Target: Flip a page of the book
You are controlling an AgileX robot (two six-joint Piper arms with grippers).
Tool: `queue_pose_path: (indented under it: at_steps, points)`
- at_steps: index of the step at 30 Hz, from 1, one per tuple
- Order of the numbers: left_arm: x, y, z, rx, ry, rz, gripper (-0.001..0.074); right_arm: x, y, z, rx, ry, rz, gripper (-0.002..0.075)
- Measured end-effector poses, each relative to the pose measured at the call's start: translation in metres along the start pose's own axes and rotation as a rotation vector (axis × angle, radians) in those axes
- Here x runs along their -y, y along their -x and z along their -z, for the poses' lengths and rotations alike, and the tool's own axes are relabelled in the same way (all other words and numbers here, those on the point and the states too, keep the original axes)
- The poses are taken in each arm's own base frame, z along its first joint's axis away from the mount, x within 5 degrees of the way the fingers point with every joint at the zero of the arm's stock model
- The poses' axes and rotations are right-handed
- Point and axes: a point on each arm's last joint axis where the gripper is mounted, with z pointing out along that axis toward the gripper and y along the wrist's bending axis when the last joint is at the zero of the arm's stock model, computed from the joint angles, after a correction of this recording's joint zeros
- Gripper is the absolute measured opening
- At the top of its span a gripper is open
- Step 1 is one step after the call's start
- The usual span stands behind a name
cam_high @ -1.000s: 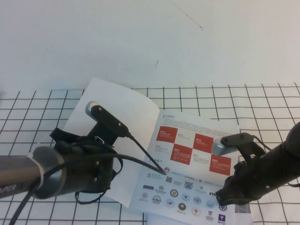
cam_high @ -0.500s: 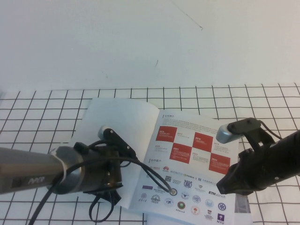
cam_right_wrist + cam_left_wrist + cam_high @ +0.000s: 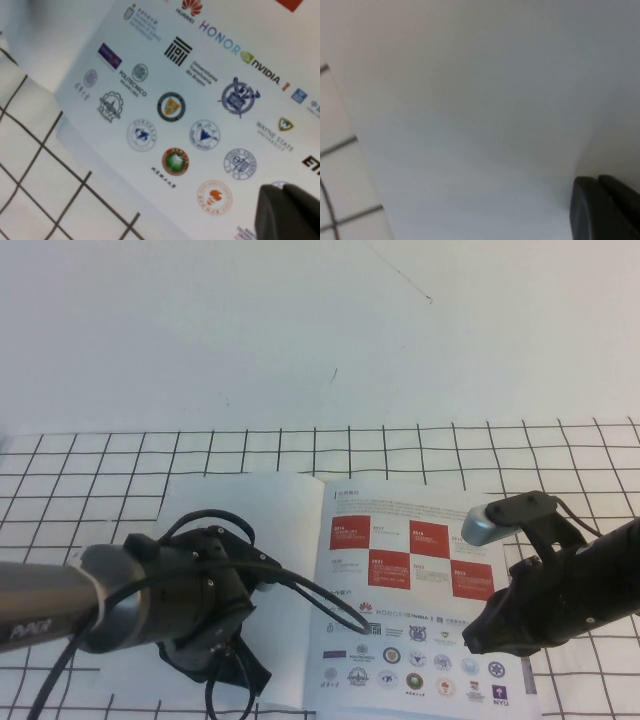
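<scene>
The book (image 3: 410, 570) lies open on the grid mat. Its inner page with red squares and logos faces up on the right. The page (image 3: 255, 515), plain white side up, lies turned over to the left. My left arm (image 3: 180, 605) hangs over that white sheet and my left gripper shows in the high view. In the left wrist view my left gripper (image 3: 598, 183) is shut, its tips close over the white page (image 3: 470, 125). My right gripper (image 3: 478, 640) is shut, tips above the logo rows near the inner page's right edge, as the right wrist view (image 3: 283, 190) also shows.
The black-lined grid mat (image 3: 80, 500) covers the table's near half, with plain white surface (image 3: 300, 330) behind it. A black cable (image 3: 320, 600) loops from the left arm across the book's middle.
The white page has swung down to the left and now lies flat. My left arm has moved down toward the table's front with it. The right arm has risen a little.
</scene>
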Motion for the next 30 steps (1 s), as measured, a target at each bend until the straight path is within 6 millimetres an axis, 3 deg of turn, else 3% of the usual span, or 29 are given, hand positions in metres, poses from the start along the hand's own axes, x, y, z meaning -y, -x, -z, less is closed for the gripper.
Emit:
queue_pose_path:
  at_steps: [6, 13, 15, 20, 23, 25, 27, 30]
  points:
    - [-0.005, -0.009, 0.030, 0.003, -0.044, 0.107, -0.0005, 0.000, 0.000, 0.000, 0.000, 0.000, 0.000, 0.0003]
    - [-0.029, -0.017, 0.094, 0.176, -0.069, 0.180, -0.0004, -0.006, 0.010, 0.010, 0.015, 0.025, 0.052, 0.0003]
    - [-0.037, -0.024, 0.117, 0.254, -0.080, 0.181, -0.0004, -0.012, 0.020, 0.023, 0.035, 0.030, 0.106, 0.0003]
    - [-0.063, -0.052, 0.182, 0.515, -0.095, 0.125, -0.0004, -0.032, 0.050, 0.080, 0.158, -0.052, 0.259, 0.0003]
    - [-0.076, -0.073, 0.212, 0.655, -0.090, 0.102, -0.0004, -0.044, 0.062, 0.116, 0.275, -0.114, 0.292, 0.0003]
    - [-0.083, -0.087, 0.227, 0.724, -0.087, 0.107, -0.0004, -0.048, 0.068, 0.127, 0.349, -0.136, 0.286, 0.0003]
    - [-0.088, -0.096, 0.235, 0.757, -0.085, 0.116, -0.0004, -0.046, 0.073, 0.122, 0.382, -0.114, 0.240, 0.0003]
    - [-0.092, -0.105, 0.238, 0.751, -0.068, 0.119, -0.0004, -0.037, 0.081, 0.090, 0.343, -0.028, 0.166, 0.0002]
